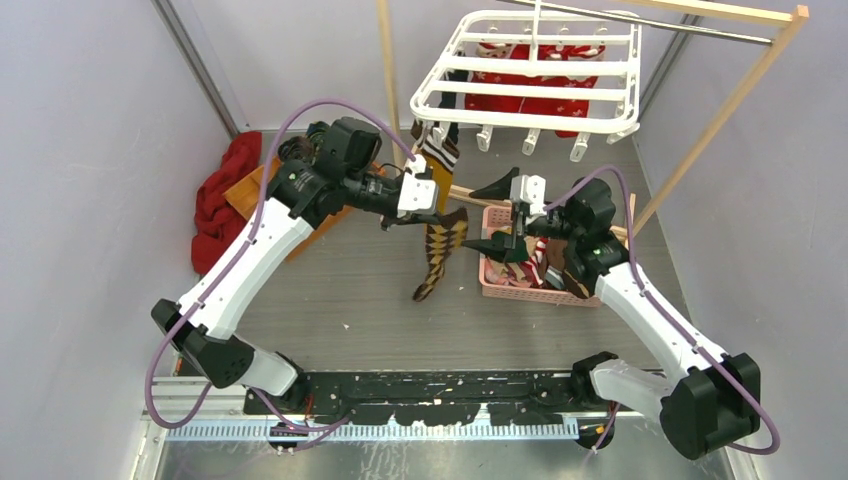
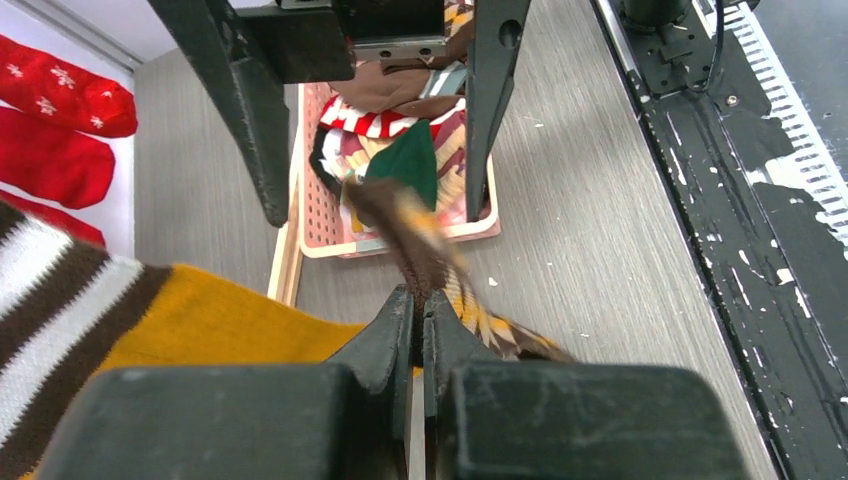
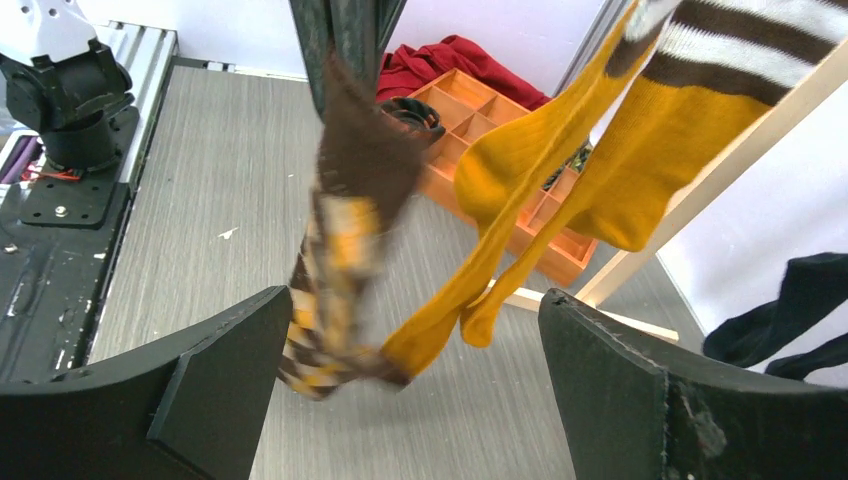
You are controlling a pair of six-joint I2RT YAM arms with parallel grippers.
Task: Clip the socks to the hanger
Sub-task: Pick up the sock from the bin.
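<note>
The white hanger (image 1: pixel 530 75) hangs at the back, with small clips along its near edge. A mustard-yellow sock with brown and white stripes (image 1: pixel 440 150) hangs from its left corner; it also shows in the right wrist view (image 3: pixel 560 170). My left gripper (image 1: pixel 425 205) is shut on the cuff of a brown argyle sock (image 1: pixel 440 250), which dangles below it; the left wrist view shows the pinch (image 2: pixel 420 305). My right gripper (image 1: pixel 505 215) is open and empty, facing the argyle sock (image 3: pixel 345 230) over the pink basket.
A pink basket (image 1: pixel 500 285) of more socks sits under my right gripper. An orange tray (image 1: pixel 250 190) and a red cloth (image 1: pixel 220 195) lie at the left. Red socks (image 1: pixel 540 85) hang behind the hanger. Wooden rack posts (image 1: pixel 720 130) stand at the right; black socks (image 3: pixel 790 310) hang at the hanger's left end.
</note>
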